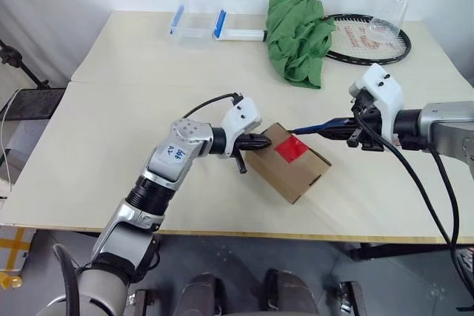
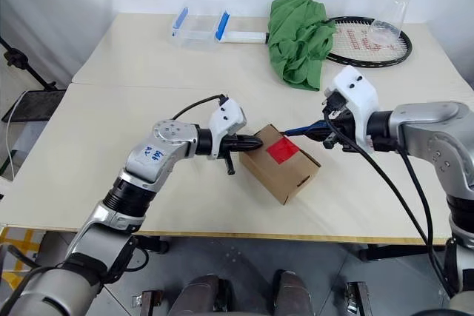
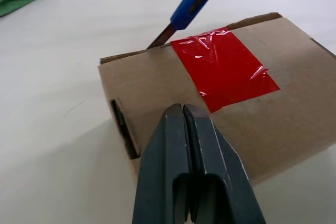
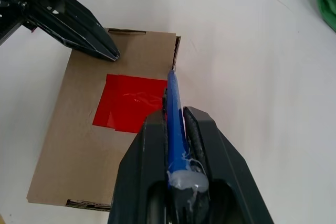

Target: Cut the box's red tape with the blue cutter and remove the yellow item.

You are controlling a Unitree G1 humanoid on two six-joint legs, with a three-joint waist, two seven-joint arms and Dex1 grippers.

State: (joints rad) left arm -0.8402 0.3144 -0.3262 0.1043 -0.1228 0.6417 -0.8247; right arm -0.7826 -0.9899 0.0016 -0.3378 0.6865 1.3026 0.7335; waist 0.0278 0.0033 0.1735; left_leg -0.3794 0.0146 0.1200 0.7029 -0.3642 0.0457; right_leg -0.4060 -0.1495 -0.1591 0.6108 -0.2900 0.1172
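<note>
The brown cardboard box [image 1: 296,172] lies closed on the table, with the red tape [image 1: 292,149] across its top seam. My left gripper [image 1: 261,141] is shut, and its tips rest on the box's top near the left corner [image 3: 182,109]. My right gripper [image 1: 337,129] is shut on the blue cutter [image 1: 307,128]. The cutter points left, its dark tip at the box's far top edge, right beside the red tape [image 3: 226,66]. From the right wrist, the cutter [image 4: 175,114] lies over the tape's edge [image 4: 131,109]. The yellow item is in sight off the table's front left corner.
At the back of the table stand a clear plastic container with blue clips [image 1: 198,24], a crumpled green cloth [image 1: 298,35], a racket [image 1: 366,38] and a clear flask [image 1: 389,20]. The table's front edge [image 1: 222,231] runs just below the box.
</note>
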